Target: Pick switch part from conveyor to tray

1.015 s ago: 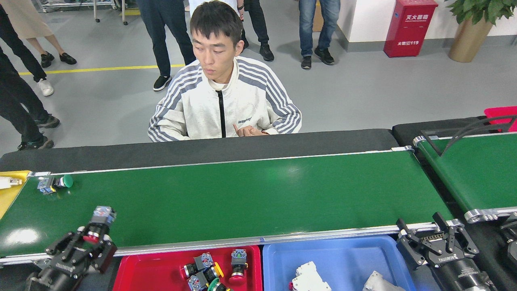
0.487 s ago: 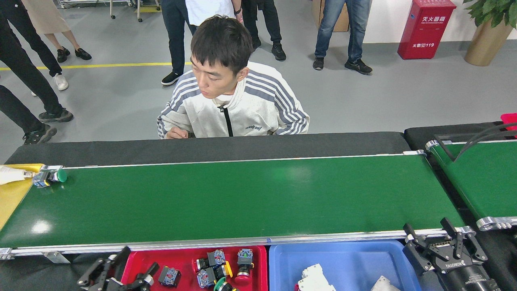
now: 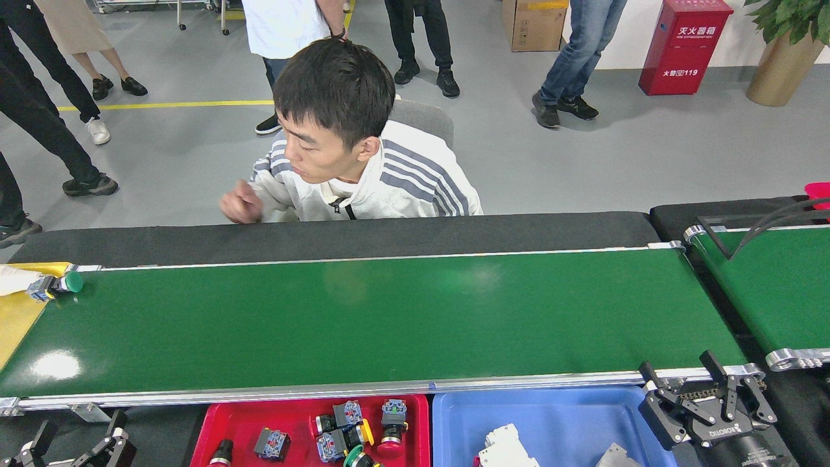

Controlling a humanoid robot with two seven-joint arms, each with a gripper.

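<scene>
The conveyor [image 3: 389, 318] runs across the middle of the head view. A switch part [image 3: 57, 284] with a green button lies at the belt's far left end, touching the roller edge. Below the near rail sits the red tray [image 3: 243, 418], which holds several switch parts [image 3: 343, 428], one with a red button [image 3: 220, 452] at its left. My left gripper [image 3: 78, 433] is open and empty at the bottom left, just left of the red tray. At the bottom right, my right gripper [image 3: 690, 383] hangs open and empty by the belt's near right corner.
A blue tray [image 3: 564, 415] with white parts stands right of the red one. A yellow surface [image 3: 16, 318] with a white object [image 3: 14, 280] adjoins the belt's left end. A second green belt [image 3: 771, 285] crossed by black cables lies at the right. A person [image 3: 363, 175] leans behind the black back ledge.
My left gripper carried a red-button switch part off the belt, let it go in the red tray and pulled back left. The green-button part rode left to the belt's end.
</scene>
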